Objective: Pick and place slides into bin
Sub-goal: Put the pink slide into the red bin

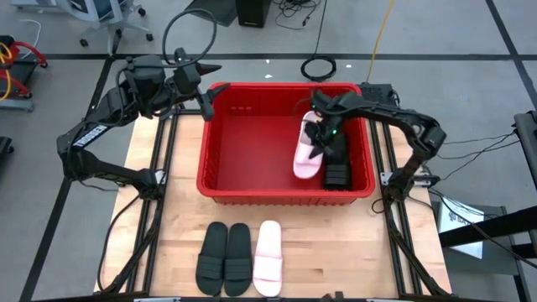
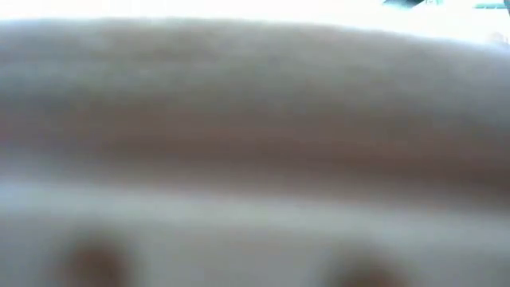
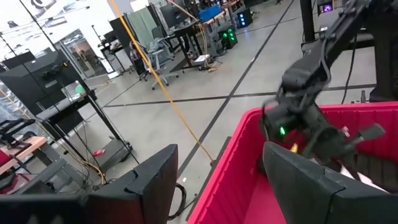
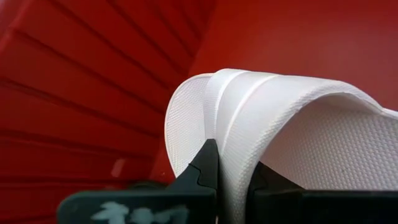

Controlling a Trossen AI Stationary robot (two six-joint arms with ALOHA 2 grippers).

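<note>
**High view: pink slide held over the bin, drop not yet made**

High view, from the left: the left gripper [image 1: 204, 94] hangs at the far left corner of the red bin [image 1: 220, 159], its fingers spread wide and holding nothing. Near the front edge of the table [image 1: 352, 252] lie two black slides [image 1: 225, 257] side by side, with one pale pink slide [image 1: 268, 257] touching on their right.

Inside the bin, at its right side, the right gripper [image 1: 320, 132] is closed on the strap of a second pale pink slide [image 1: 306, 155]; the right wrist view shows the strap pinched between the dark fingers. Black slides [image 1: 338, 168] lie just beside it by the right wall.

The risk, I think: if the fingers open while the slide is tilted, it may land on edge against the black ones and stand up. Also the strap could catch on a finger when the arm lifts.
</note>
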